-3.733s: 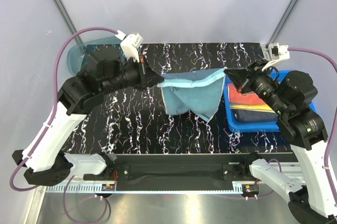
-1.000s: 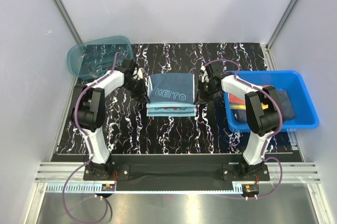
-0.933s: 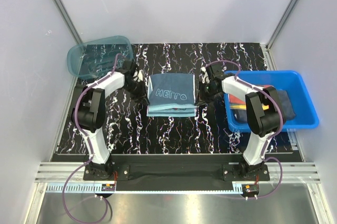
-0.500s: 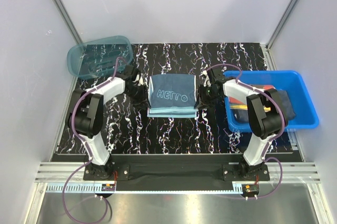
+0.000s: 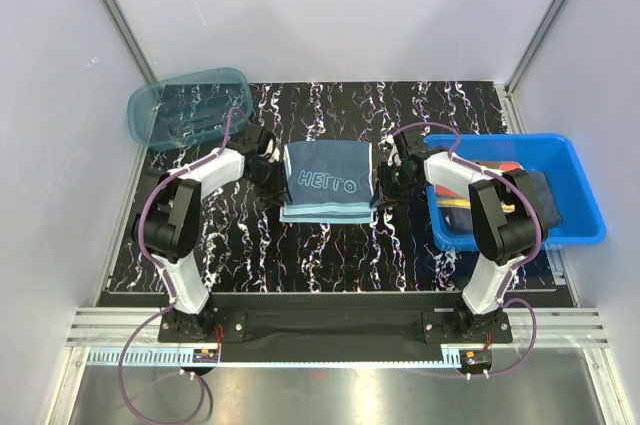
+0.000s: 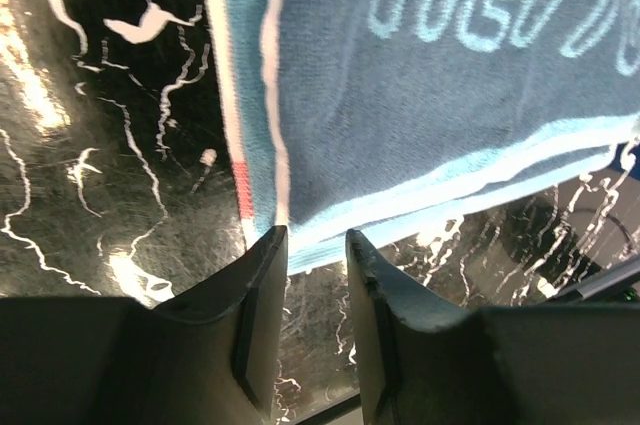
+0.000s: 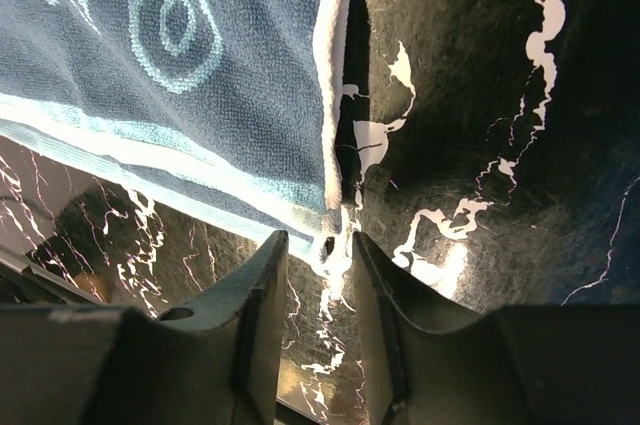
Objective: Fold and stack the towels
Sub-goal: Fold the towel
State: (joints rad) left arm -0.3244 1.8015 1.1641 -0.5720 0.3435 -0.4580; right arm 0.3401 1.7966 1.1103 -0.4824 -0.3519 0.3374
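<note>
Lying folded on the worktop (image 5: 330, 245), no longer stretched in the air, the teal towel (image 5: 327, 182) rests between the left tool (image 6: 315, 235) and right tool (image 7: 318, 237), both slightly spread and empty, so stacking it likely comes next.

Bright even light, sharp wrist close-ups.

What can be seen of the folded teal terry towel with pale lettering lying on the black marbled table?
The teal towel looks like soft terry cloth. It is folded into a rough rectangle and lies flat mid-table on the black marbled table. Pale lettering crosses its darker top face, light stripes border it, and a paler layer shows at the near edge. The left gripper and right gripper sit at its side edges, fingers narrowly apart.
</note>
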